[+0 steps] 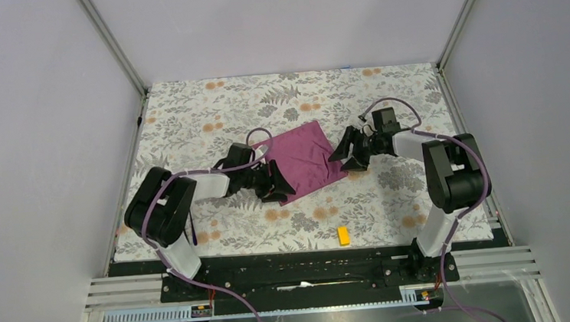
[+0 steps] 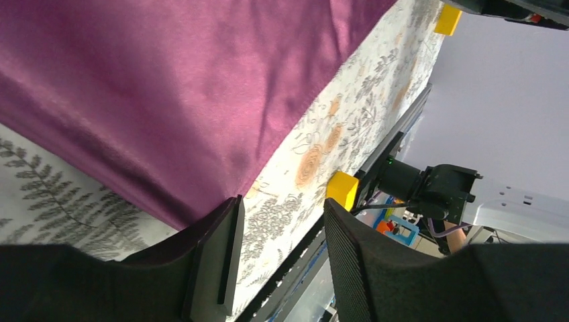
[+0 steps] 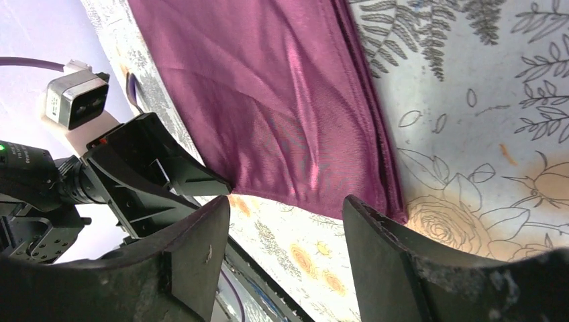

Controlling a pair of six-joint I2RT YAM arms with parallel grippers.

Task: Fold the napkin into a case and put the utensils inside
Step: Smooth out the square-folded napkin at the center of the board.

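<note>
The plum-purple napkin [image 1: 306, 159] lies folded flat on the floral tablecloth, mid-table. My left gripper [image 1: 278, 186] sits at its near-left corner, open, with only tablecloth between the fingers. In the left wrist view the napkin [image 2: 174, 87] fills the upper left, its edge right beside one finger of the gripper [image 2: 282, 202]. My right gripper [image 1: 345, 156] is at the napkin's right edge, also open and empty. In the right wrist view the napkin [image 3: 282, 100] lies just beyond the gripper [image 3: 285, 201], its near edge right at the fingertips. A slim, dark utensil lies at the table's left.
A small yellow block [image 1: 343, 235] lies near the table's front edge, also seen in the left wrist view [image 2: 342, 189]. A second yellow block [image 2: 447, 19] shows farther off. The left gripper's fingers [image 3: 154, 168] appear in the right wrist view. Grey walls enclose the table.
</note>
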